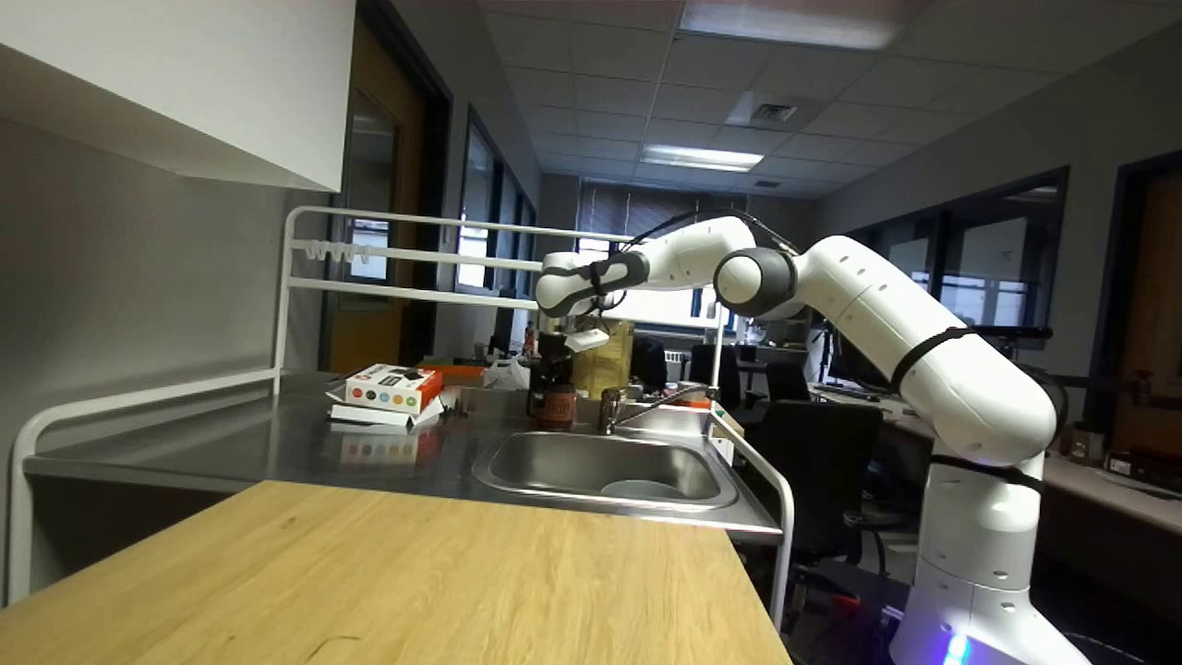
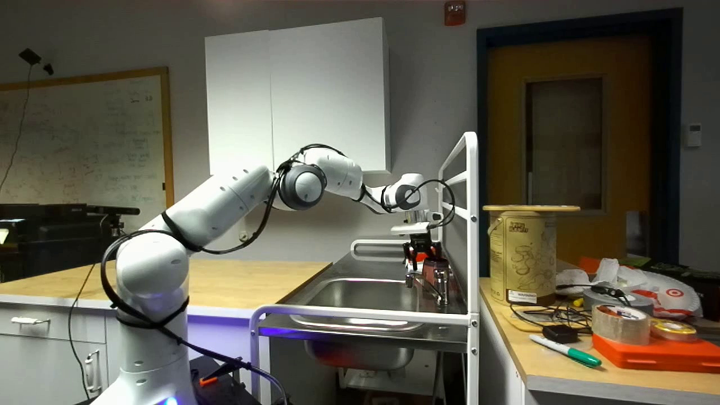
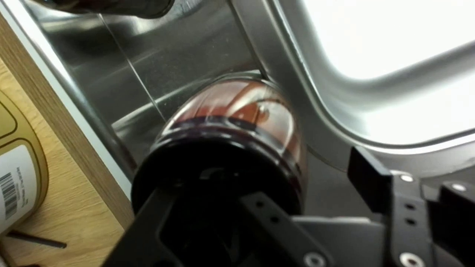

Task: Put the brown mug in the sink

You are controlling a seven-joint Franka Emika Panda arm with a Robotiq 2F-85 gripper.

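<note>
A: Which stage of the task is in hand?

B: Judged by position, lining up for the grasp; no hold is made as yet. The mug stands upright on the steel desk, just beside the sink and near the tap

A: Condition of the claw?

B: Released, with the jaws spread and nothing held. One finger stands clear of the mug's outer side, toward the sink; the other reaches over the dark mouth, and whether it dips below the rim is lost in shadow

A: What does the next move call for?

B: Probably a slight settling, then closing on the wall nearest the sink, a straight lift and a short carry before lowering. The curved, shiny wall could slip, so a firm, centred bite seems advisable

A: Appearance of the mug?

B: Reddish brown and glossy, round-bellied, with a darker rim. Pale curved streaks mark the side, printed or reflected being uncertain. No handle can be made out, and contents, if any, are hidden
</note>
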